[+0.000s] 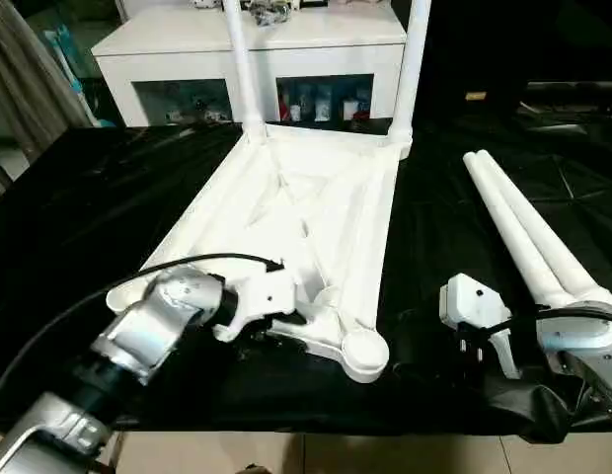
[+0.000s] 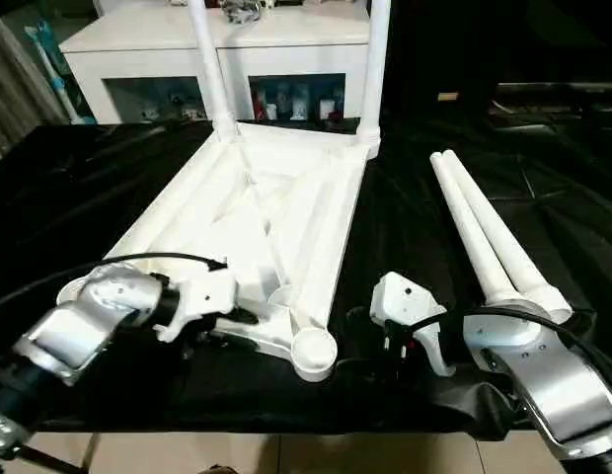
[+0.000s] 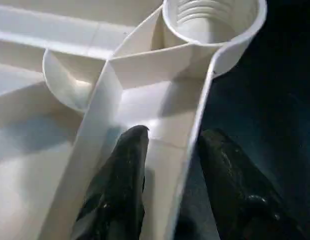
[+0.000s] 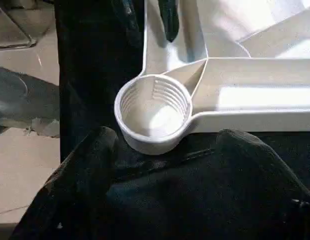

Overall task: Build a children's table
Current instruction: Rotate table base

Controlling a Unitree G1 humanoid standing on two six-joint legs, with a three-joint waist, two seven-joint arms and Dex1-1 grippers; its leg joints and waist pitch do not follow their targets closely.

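There the table top (image 1: 296,227) lay upside down on the black-covered worktop (image 1: 99,217), ribs up, with two legs (image 1: 242,64) standing in its far corner sockets. Its near corner socket (image 4: 154,111) was empty. At the rim beside that socket, the left claw (image 3: 167,155) straddled the wall, one finger (image 3: 122,175) inside and one outside, not yet pressed shut. Right of the top, the right claw (image 4: 165,150) stood apart, facing the socket. Beyond it lay two loose legs (image 1: 528,232)
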